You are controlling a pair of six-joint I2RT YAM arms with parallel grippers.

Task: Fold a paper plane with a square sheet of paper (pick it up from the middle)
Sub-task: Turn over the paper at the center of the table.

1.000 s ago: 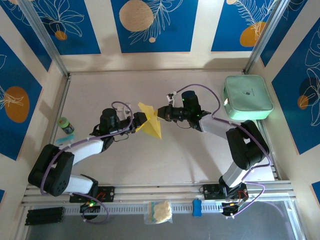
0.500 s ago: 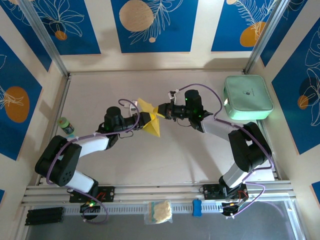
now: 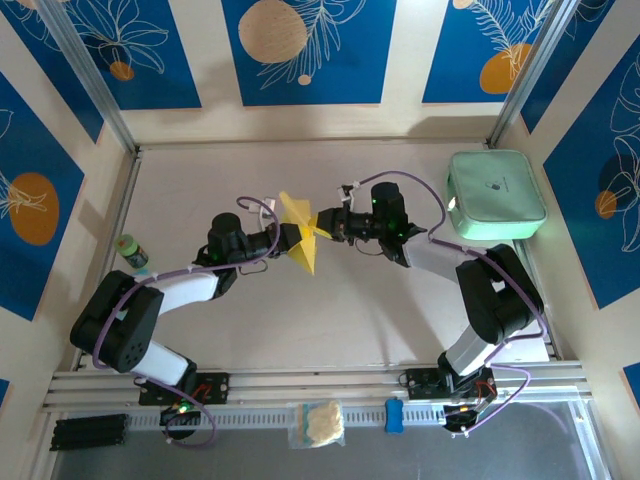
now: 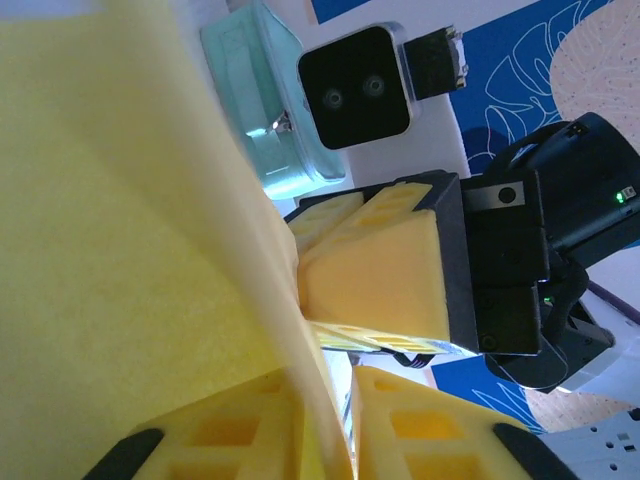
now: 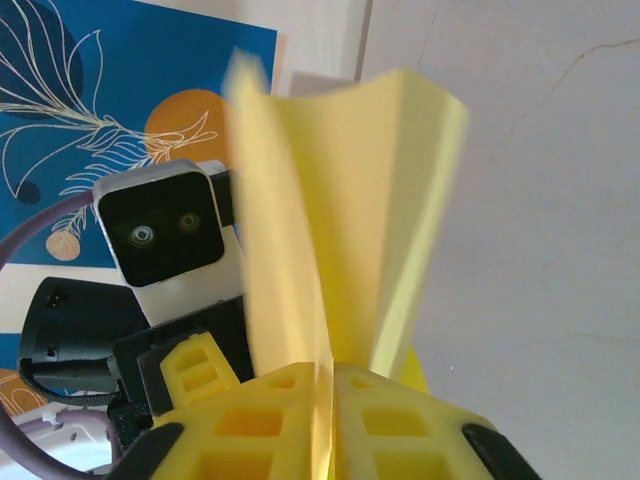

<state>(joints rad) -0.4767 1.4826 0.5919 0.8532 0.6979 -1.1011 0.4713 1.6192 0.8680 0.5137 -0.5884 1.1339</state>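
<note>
Newly closed left gripper point(image 3: 288, 238), paper plane point(image 3: 307, 256) pinched

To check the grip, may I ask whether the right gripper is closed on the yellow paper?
Yes, the right gripper pinches the yellow paper between its two pads.

The bright yellow paper plane point(image 3: 303, 235), creased into upright flaps with a pointed lower tip, stands well left of the mint-green case point(image 3: 496, 193).

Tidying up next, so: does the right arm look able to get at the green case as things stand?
Probably yes: the green case lies beside that arm with nothing between them. But the right hand is pinching the folded yellow paper, so it would need to let go first.
</note>
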